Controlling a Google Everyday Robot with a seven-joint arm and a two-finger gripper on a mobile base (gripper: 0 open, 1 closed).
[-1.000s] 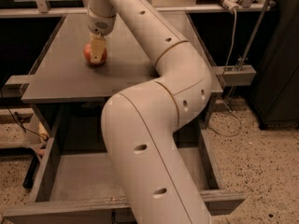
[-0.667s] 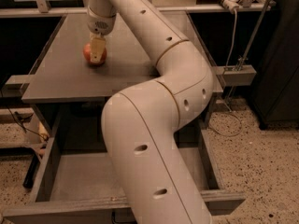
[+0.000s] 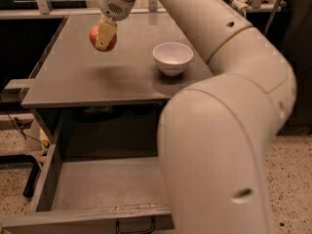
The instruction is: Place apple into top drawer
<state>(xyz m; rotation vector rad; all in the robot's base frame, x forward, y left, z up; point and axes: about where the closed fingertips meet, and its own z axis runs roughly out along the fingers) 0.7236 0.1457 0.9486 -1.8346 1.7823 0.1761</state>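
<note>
Hand [image 3: 104,37] above tabletop [image 3: 73,84], bowl [image 3: 172,57] well aside

**Dim Room, Speckled Floor**

We see a grey table [image 3: 73,82] on a pale speckled floor [image 3: 297,179], with darkness behind it and a light rail [image 3: 48,13] along the back. Thin cables [image 3: 19,126] trail at left. The gripper [image 3: 104,38], closed on the apple [image 3: 93,35], hangs above the table's far left.

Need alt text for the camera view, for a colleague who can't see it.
The gripper holds the apple in the air above the tabletop, left of a white bowl. Below, the top drawer stands open.
</note>
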